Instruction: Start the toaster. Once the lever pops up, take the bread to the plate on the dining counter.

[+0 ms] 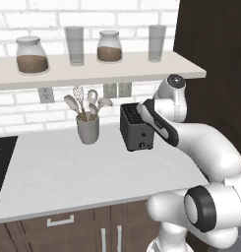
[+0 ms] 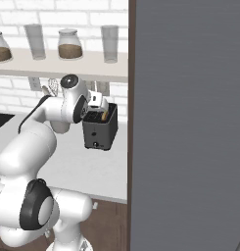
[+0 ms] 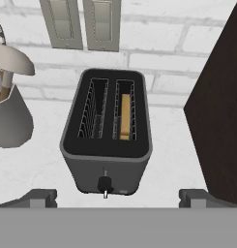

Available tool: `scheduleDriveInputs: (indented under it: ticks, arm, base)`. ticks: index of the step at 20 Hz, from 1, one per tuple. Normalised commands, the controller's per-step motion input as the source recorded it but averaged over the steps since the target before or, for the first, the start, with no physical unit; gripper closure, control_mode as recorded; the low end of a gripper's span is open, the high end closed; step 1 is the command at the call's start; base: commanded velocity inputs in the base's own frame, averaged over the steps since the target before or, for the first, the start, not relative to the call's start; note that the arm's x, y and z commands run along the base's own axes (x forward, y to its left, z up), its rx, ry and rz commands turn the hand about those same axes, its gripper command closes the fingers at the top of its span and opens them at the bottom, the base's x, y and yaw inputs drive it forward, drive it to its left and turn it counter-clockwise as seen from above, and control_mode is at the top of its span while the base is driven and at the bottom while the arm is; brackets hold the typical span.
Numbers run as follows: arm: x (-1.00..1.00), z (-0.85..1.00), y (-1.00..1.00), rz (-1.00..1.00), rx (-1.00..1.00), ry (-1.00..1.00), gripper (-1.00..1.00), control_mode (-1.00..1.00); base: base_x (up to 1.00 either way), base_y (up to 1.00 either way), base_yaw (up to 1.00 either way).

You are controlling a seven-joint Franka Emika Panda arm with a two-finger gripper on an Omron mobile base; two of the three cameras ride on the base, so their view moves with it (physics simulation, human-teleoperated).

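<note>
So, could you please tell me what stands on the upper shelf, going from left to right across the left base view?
Filled jar → empty glass → second filled jar → second empty glass.

base views flank toaster [image 1: 136, 127], hand view overhead (close)

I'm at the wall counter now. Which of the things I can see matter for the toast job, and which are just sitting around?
For the job:
toaster
bread, sitting in the toaster's right-hand slot in the hand view
gripper, open above the toaster

Just lying about:
utensil crock with spoons
two jars and two glasses on the shelf
wall outlets
</note>
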Motion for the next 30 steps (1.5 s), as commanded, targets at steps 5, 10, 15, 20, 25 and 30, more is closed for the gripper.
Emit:
scheduleDriveInputs:
  ticks: [5, 10, 15, 20, 25, 30]
  arm:
    - [0.0, 0.0, 0.0, 0.0, 0.0, 0.0, -1.0, -1.0]
    - [0.0, 0.0, 0.0, 0.0, 0.0, 0.0, -1.0, -1.0]
    - [0.0, 0.0, 0.0, 0.0, 0.0, 0.0, -1.0, -1.0]
    - [0.0, 0.0, 0.0, 0.0, 0.0, 0.0, -1.0, -1.0]
    - [0.0, 0.0, 0.0, 0.0, 0.0, 0.0, -1.0, -1.0]
    - [0.0, 0.0, 0.0, 0.0, 0.0, 0.0, -1.0, -1.0]
  base:
    - [0.0, 0.0, 0.0]
    - [0.0, 0.0, 0.0]
    - [0.0, 0.0, 0.0]
    - [0.0, 0.0, 0.0]
    - [0.0, 0.0, 0.0]
    - [0.0, 0.0, 0.0]
